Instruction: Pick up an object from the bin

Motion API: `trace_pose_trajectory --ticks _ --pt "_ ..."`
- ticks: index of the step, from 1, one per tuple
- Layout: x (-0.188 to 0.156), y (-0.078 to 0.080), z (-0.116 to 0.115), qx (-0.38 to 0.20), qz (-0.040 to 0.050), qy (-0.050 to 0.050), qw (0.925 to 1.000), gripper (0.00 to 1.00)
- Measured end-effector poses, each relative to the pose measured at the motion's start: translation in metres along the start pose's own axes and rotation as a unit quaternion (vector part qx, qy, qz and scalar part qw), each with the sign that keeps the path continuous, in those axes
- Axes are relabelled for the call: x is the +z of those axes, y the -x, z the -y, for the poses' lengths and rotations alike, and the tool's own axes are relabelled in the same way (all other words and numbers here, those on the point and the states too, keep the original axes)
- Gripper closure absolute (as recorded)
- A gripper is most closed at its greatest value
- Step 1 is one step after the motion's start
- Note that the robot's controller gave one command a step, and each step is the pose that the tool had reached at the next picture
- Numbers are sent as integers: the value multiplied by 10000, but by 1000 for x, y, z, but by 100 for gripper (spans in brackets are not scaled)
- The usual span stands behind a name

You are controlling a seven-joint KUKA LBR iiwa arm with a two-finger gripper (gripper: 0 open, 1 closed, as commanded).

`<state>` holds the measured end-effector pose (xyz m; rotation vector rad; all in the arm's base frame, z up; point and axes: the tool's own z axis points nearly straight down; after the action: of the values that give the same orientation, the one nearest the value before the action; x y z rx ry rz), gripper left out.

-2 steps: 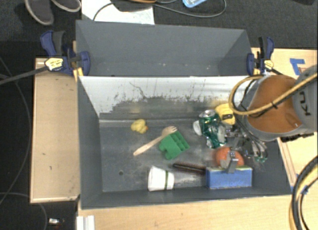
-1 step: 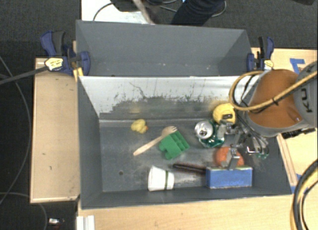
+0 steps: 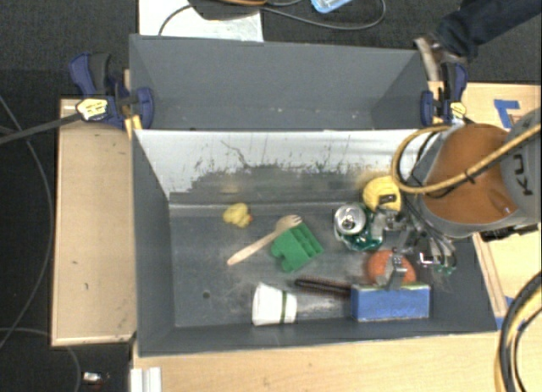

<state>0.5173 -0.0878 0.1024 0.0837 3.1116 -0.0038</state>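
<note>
Grey metal walls slope down to the floor of the bin (image 3: 203, 284), where the loose things lie mostly toward the view's right. My arm (image 3: 474, 183), under its orange cover, comes in over the right wall.

My hand (image 3: 400, 256) is low in the right front part of the bin, over an orange ball (image 3: 379, 267). How wide it stands I cannot tell, since its metal parts run together there. The ball is round and bright orange-red, with a plain skin as far as I can see, and my hand covers its right side.

A blue block (image 3: 391, 304), long and flat, lies just in front of the ball, close enough that I cannot tell whether they touch. Left of it, a white cup (image 3: 273, 306) lies on its side. A green block (image 3: 295, 246) sits near the middle, touching the head of a pale wooden fork (image 3: 258, 245). A silver can (image 3: 349, 221) lies just behind and left of the ball, with a yellow round piece (image 3: 381, 193) beyond it by the back slope. A dark pen (image 3: 322, 285) lies between the cup and the blue block. A small yellow lump (image 3: 237, 214) rests well apart, at back left.
</note>
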Motion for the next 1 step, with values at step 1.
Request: trace_pose_trajectory --ticks 1 --pt "22 2 18 177 97 50 9998 0"
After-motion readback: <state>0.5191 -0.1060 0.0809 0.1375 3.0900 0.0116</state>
